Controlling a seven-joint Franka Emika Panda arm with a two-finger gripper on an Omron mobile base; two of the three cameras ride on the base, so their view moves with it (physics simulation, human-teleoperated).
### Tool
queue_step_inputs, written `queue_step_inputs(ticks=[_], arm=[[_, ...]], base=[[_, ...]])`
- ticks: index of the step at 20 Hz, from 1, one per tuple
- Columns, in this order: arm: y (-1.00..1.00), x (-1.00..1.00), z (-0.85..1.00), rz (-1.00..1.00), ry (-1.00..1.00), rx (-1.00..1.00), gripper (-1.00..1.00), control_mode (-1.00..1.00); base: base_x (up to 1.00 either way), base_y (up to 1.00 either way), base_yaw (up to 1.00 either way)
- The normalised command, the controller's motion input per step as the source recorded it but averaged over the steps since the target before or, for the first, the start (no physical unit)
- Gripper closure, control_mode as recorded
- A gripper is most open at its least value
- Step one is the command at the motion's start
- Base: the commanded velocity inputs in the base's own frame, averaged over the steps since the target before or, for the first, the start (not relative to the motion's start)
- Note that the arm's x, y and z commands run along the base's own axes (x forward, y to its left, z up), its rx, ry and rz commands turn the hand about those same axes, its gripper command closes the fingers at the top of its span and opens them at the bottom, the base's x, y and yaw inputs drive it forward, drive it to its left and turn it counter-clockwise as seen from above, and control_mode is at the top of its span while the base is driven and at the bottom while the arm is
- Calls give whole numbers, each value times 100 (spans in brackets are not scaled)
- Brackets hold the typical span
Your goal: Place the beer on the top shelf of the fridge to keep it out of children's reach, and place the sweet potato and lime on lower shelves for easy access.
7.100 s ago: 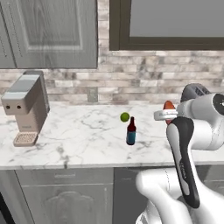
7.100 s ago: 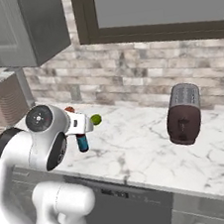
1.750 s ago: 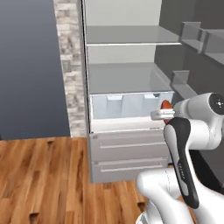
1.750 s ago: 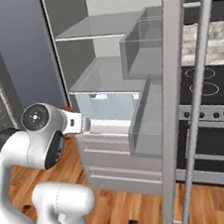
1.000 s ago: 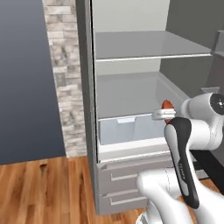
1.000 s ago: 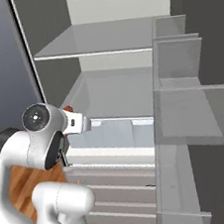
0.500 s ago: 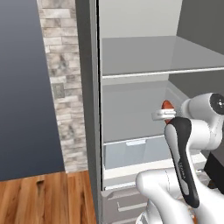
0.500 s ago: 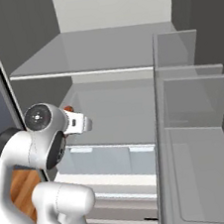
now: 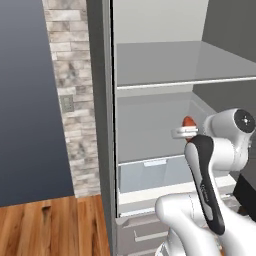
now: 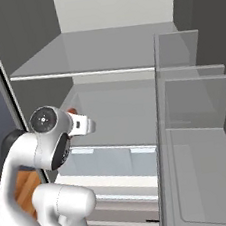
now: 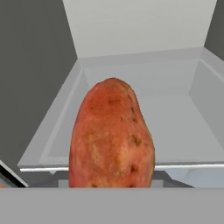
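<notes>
Claw [image 9: 186, 129] is closed on the sweet potato [image 11: 112, 138], held up in front of the open fridge [image 9: 107, 125]. In the hand view the tuber stands on end in the middle of the picture, orange-red with darker flecks, its tapered tip pointing at the pale back wall; the finger tips are hidden behind it.

From the left base view only the red top of the sweet potato [image 9: 188, 121] shows above the white hand, at the level of the compartment under the upper shelf plate. From the right base view a small red patch [image 10: 72, 111] shows just behind the arm's round joint.

Fridge interior: a wide grey shelf plate [image 9: 165, 65] with a pale front rim spans the cavity above the hand. Below it lies a lower shelf [image 11: 175, 135], bare, with a pale front rim. A translucent bluish drawer [image 9: 150, 172] sits beneath, and grey drawers below that.

Door racks [image 10: 197, 124] stand on the right, narrow and grey. A brick wall strip [image 9: 75, 100] and wood floor [image 9: 50, 225] lie left of the fridge.
</notes>
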Motion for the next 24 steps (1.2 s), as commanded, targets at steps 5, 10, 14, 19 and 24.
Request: queue_step_inputs(ticks=[5,10,14,19,24], arm=[[0,45,-45,0,-2,-4,100,-100],[-5,59,-41,0,1,-2,100,-100],[-11,62,-21,0,3,0,100,-100],[-13,50,-17,0,7,-3,100,-100],[-17,46,-18,0,14,-7,100,-100]], base=[[0,0,0],[0,0,0],[0,0,0],[0,0,0],[0,0,0]])
